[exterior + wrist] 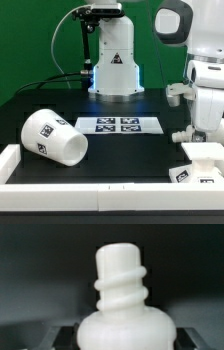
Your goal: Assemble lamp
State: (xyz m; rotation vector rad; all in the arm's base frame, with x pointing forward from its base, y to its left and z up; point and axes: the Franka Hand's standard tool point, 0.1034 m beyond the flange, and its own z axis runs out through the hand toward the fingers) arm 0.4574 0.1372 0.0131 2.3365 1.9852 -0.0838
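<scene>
In the wrist view the white bulb fills the middle, its threaded stem pointing away from the camera. My gripper is shut on its round body, with a dark finger on each side. In the exterior view the gripper hangs at the right, just behind the white tagged base near the front right corner. The bulb itself is hard to make out there. The large tapered shade lies on its side at the exterior view's left, apart from the gripper.
The marker board lies flat in the middle of the black table. A white raised border runs along the front and left edges. The arm's white mount with cables stands at the back.
</scene>
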